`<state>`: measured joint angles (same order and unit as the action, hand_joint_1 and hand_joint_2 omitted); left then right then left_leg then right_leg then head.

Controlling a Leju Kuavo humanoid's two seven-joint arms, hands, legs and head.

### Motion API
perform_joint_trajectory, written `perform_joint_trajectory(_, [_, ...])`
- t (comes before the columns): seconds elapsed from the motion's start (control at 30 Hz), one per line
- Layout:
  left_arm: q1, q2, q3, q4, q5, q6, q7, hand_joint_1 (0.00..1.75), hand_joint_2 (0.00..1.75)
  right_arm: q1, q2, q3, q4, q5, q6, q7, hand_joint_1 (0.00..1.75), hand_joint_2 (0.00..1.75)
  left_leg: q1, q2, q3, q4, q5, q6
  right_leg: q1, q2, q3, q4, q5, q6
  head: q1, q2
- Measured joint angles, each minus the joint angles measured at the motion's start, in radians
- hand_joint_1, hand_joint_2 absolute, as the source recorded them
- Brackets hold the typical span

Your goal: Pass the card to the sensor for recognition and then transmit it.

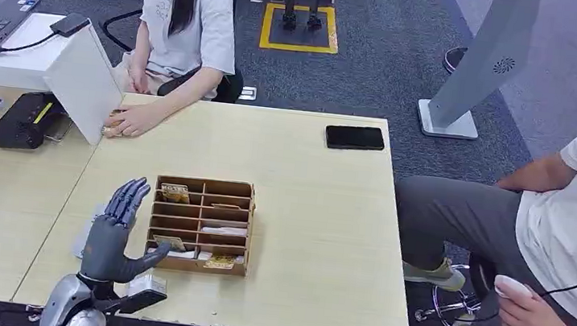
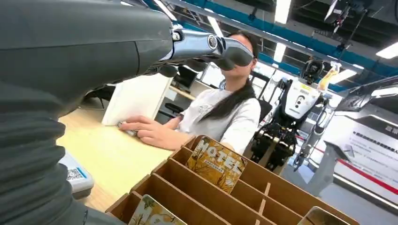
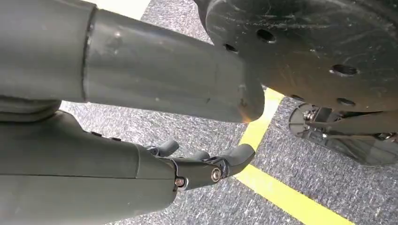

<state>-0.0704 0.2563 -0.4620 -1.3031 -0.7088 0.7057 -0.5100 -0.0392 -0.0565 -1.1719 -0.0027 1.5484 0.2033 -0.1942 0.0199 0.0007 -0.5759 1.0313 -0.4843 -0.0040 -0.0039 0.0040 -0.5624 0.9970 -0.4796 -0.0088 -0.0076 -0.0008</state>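
Your left hand hovers over the desk just left of the card rack, fingers spread and straight, thumb angled toward the rack's near corner. It holds nothing. That placement reads as a staging pose: the palm is level with the rack's left wall, so a card can be pinched from a slot with a short sideways reach.

Your right hand hangs beside the body over grey carpet with a yellow floor line. Its fingers look open and nearly straight and no object is visible in them.

The rack is thin brown board, slotted into two columns of shallow compartments. Cards stand or lean in several slots so their top edges stay exposed for gripping. The wrist view shows one hotel card, glossy, yellow-brown print, rounded corners, tilted against a divider. No card has left the rack yet.

The sensor appears to be the small flat grey unit lying on the desk under your left hand; in the wrist view its face carries a printed code. It sits close beside the rack.

The desk is pale, smooth laminate. A seated person's hand rests at the far edge, well apart from the rack.
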Motion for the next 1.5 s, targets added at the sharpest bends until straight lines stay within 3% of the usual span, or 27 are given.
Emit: perform_joint_trajectory(1.5, [0.002,-0.001,0.002,-0.002,-0.016,0.000,0.006,0.00,1.75,0.000,0.000,0.000,0.000,0.000,0.000,0.000,0.00,0.00,0.000,0.000,0.000,0.000,0.000,0.000,0.000,0.000,0.000,0.000,0.000,0.000,0.000,0.000])
